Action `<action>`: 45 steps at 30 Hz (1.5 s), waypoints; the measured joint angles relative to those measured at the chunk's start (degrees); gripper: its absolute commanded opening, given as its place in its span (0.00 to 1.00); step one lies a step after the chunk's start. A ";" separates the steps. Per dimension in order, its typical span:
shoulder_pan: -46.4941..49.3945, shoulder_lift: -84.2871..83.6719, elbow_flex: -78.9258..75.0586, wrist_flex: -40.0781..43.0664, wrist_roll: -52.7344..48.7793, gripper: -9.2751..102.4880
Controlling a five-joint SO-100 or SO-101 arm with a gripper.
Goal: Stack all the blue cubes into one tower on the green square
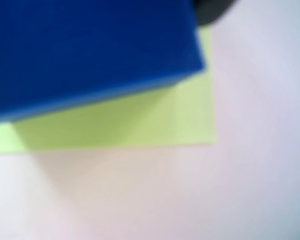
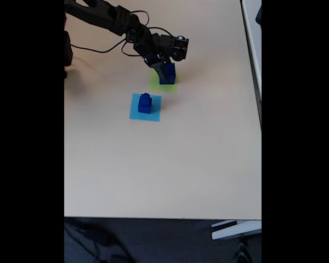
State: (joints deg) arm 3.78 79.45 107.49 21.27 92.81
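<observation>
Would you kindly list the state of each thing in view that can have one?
Large blue cube: over the green square, at the gripper; whether it rests there is unclear.
Gripper: at the large cube; jaws part open.
Green square: flat on the table, partly covered.
Small blue cubes: stacked upright on the light-blue square.
Light-blue square: flat, occupied.

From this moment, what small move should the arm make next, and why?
Probably close the jaws on the large blue cube. In the fixed view the gripper is at the large blue cube, which already appears to sit on the green square; the smaller blue cubes wait on the light-blue square.
</observation>
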 measured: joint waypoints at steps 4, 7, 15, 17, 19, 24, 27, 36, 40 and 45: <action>0.00 0.00 0.00 0.00 -0.09 0.33; 0.00 0.00 0.00 0.00 -0.09 0.32; 0.00 0.00 0.00 0.00 -0.09 0.32; 0.00 0.00 0.00 0.00 -0.09 0.32; 0.00 0.00 0.00 0.00 -0.09 0.32; 0.00 0.00 0.18 0.00 0.35 0.32; 0.00 0.00 0.53 0.00 0.35 0.34; 0.00 0.00 0.53 0.00 0.35 0.39; 0.00 0.00 0.53 0.00 0.35 0.38; 0.00 0.00 0.53 0.00 0.35 0.34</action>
State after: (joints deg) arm 3.78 79.45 108.02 21.27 93.16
